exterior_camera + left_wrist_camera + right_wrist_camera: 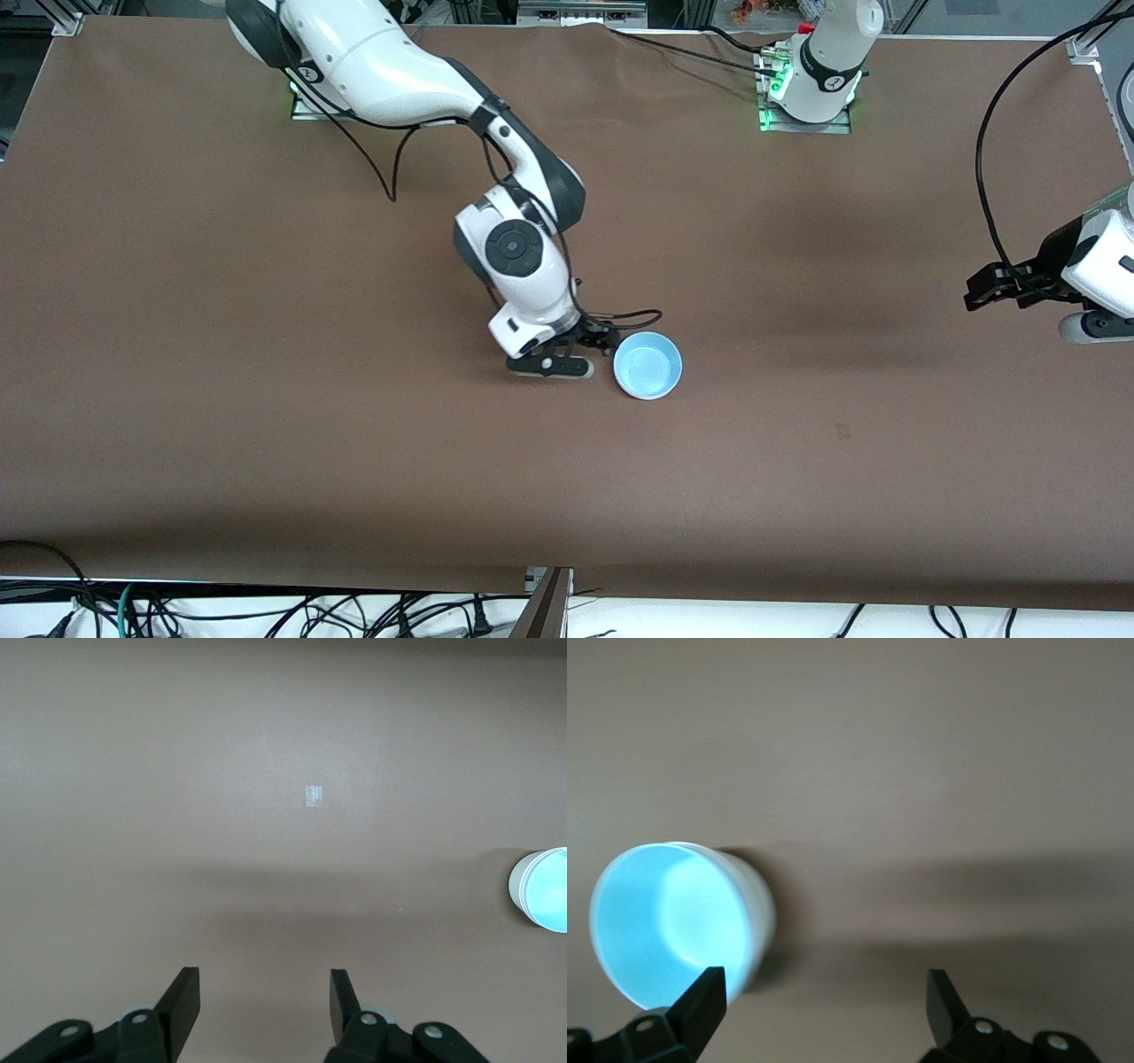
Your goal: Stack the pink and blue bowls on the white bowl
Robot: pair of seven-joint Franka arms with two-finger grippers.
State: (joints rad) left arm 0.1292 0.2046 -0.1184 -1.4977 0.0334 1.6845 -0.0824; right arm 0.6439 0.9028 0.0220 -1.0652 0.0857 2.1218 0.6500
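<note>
**benchbot:** Front view has the blue bowl point(648, 365) on the brown table point(266, 399), roughly mid-table. No separate pink or white bowl visible; can't tell if they're nested underneath. Right gripper point(595, 347) sits just beside it, fingers spread wide, gripping nothing.

**rimgrab:** And the left gripper point(974, 294)?

**benchbot:** Waiting over the left arm's end of the table, fingers apart, empty.

**rimgrab:** Bowl looks like light, stiff, slick plastic. I'd pinch the rim wall, one finger inside; squeeze the outside and it'll probably skate away.
</note>
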